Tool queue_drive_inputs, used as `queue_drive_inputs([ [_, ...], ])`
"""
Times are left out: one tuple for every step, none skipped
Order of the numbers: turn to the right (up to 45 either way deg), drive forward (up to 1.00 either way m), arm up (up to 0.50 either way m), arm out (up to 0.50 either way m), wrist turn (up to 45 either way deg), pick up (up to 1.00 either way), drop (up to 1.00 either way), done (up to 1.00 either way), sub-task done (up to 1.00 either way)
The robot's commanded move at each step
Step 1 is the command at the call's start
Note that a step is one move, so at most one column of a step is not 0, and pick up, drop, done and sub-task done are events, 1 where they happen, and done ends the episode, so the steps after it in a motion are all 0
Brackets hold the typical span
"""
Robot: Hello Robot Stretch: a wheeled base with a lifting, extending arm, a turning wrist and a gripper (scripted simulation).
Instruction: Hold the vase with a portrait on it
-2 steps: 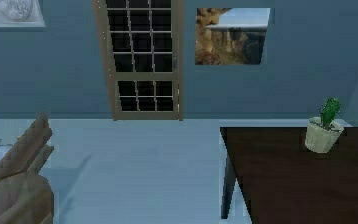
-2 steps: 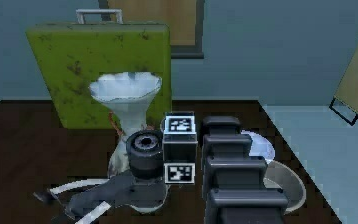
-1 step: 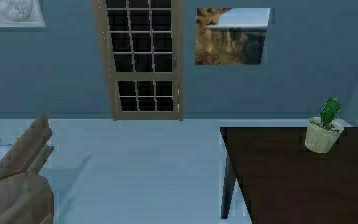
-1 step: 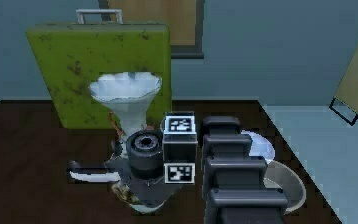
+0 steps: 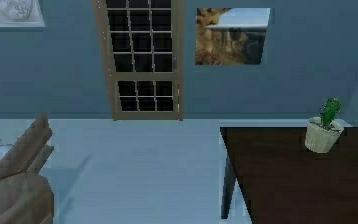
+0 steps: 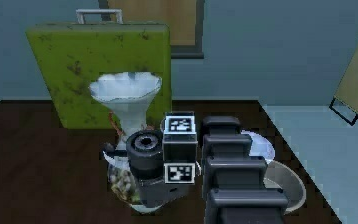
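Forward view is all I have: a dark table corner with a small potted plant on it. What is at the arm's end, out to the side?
Observer: A vase with a wide, white flared rim stands on the dark table, right at the claw.
Operator: Is the claw holding it?
Observer: I cannot tell. The vase's patterned lower body rests on the tabletop at the claw's far end.
Operator: Anything close behind it that I should know about?
Observer: Yes, a mottled green panel stands upright on the table just behind the vase.
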Motion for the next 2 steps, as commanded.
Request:
queue_drive_inputs([
  [0.0,0.00,0.00,0.00,0.0,1.00,0.00,0.00,0.00],
  [0.0,0.00,0.00,0.00,0.0,0.00,0.00,1.00,0.00],
])
